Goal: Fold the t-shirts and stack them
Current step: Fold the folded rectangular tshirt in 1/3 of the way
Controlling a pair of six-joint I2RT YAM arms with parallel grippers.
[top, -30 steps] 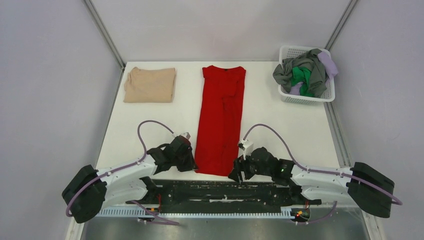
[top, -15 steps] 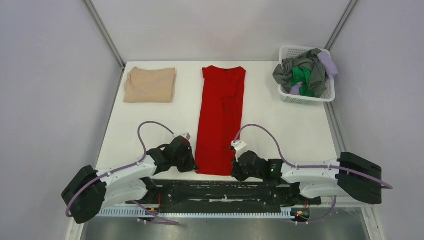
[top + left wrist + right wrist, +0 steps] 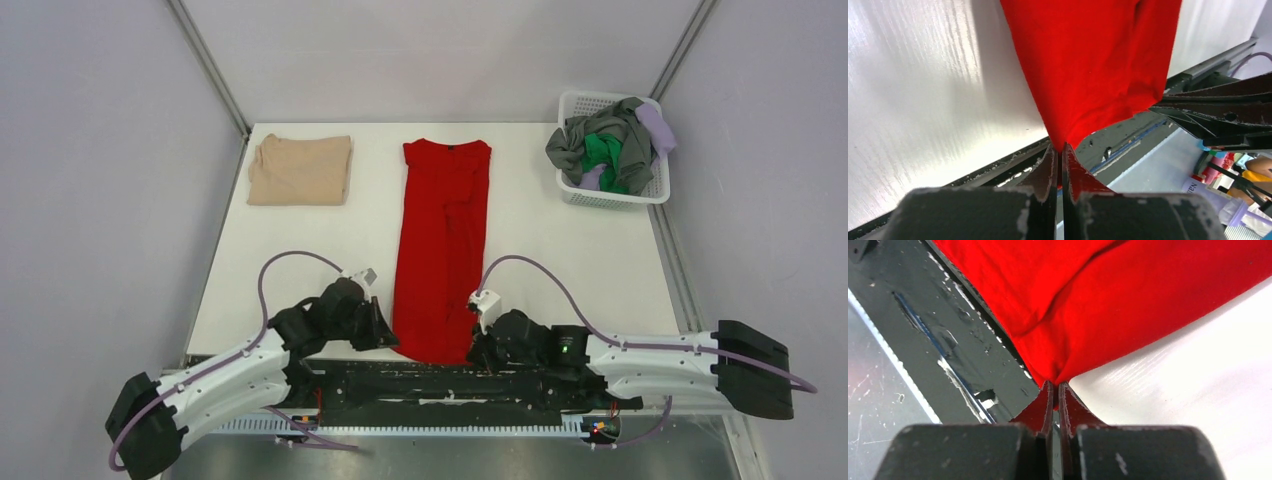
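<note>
A bright red t-shirt (image 3: 442, 240) lies as a long narrow strip down the middle of the white table (image 3: 560, 250), collar at the far end. My left gripper (image 3: 388, 343) is shut on its near left corner; the cloth (image 3: 1088, 70) is pinched between the tips of that gripper (image 3: 1062, 148). At the near right corner my right gripper (image 3: 474, 352) is shut on the hem (image 3: 1128, 315), which bunches into the tips of the gripper (image 3: 1054, 386). A folded beige t-shirt (image 3: 300, 169) rests at the far left. Grey, green and lavender t-shirts (image 3: 605, 150) are heaped in the basket.
A white mesh basket (image 3: 655, 190) stands at the table's far right corner. The black mounting rail (image 3: 440, 385) runs along the near edge under the red hem. Grey walls enclose the table on three sides.
My right gripper moved in to the red shirt's near right corner and shut on it. The left arm shifted slightly, and the near hem has pulled a little toward the table edge.
</note>
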